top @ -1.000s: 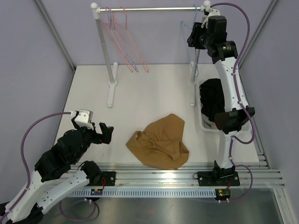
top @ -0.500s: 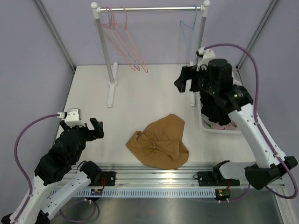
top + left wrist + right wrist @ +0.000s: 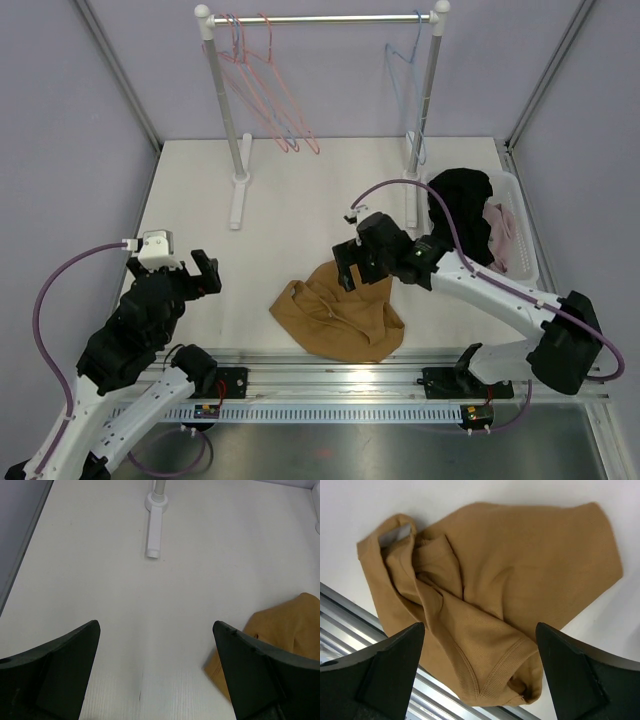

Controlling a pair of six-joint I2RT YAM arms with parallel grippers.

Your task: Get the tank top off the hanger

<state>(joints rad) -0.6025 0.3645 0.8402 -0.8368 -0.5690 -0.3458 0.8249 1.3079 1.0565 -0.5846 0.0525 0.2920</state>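
The tan tank top [image 3: 335, 315] lies crumpled on the table near the front edge, off any hanger. It fills the right wrist view [image 3: 495, 595] and shows at the right edge of the left wrist view [image 3: 287, 630]. My right gripper [image 3: 358, 278] hovers open and empty just above the tank top's far edge [image 3: 480, 626]. My left gripper [image 3: 200, 278] is open and empty over bare table to the tank top's left [image 3: 155, 625]. A bare blue hanger [image 3: 405, 70] hangs at the right end of the rack rail.
The white clothes rack [image 3: 320, 18] stands at the back with several pink hangers [image 3: 265, 90] at its left end; its left foot [image 3: 154, 535] shows ahead of my left gripper. A white basket [image 3: 522, 235] at the right holds black [image 3: 460, 205] and pink [image 3: 500, 228] clothes. A metal rail [image 3: 350, 630] runs along the front edge.
My right arm has swung down from the blue hanger at the rack to just above the tank top. My left gripper has drawn back a little to the left.
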